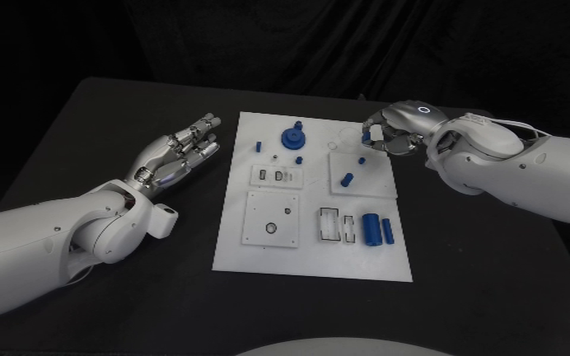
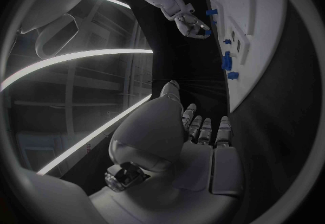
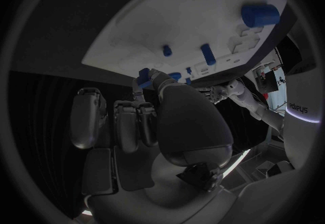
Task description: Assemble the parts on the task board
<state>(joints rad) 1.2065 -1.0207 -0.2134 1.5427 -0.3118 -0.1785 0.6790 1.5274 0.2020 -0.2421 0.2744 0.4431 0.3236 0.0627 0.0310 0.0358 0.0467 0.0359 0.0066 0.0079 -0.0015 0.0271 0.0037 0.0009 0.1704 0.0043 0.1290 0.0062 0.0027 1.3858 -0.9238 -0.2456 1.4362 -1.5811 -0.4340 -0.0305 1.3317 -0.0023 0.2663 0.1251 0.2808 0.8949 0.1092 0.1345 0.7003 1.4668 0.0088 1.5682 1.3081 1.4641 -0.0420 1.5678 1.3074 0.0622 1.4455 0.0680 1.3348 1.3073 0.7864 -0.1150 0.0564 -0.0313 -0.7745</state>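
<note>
White task board (image 1: pixel 311 259) is laid mid-bench. A small blue part (image 3: pixel 144 77) is pinched by the right hand (image 1: pixel 392 132) above its far right corner. Left hand (image 1: pixel 178 152) is held spread, empty, left of it.

Black tabletop (image 1: pixel 142 306), dark draped curtain (image 1: pixel 285 18) hanging behind its far edge; long ceiling light strips (image 2: pixel 75 58) overhead.

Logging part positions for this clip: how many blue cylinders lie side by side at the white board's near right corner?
2: a wider blue plastic cylinder and a slimmer blue cylinder right of it, lying parallel on the white task board. None seems hidden there.
</note>
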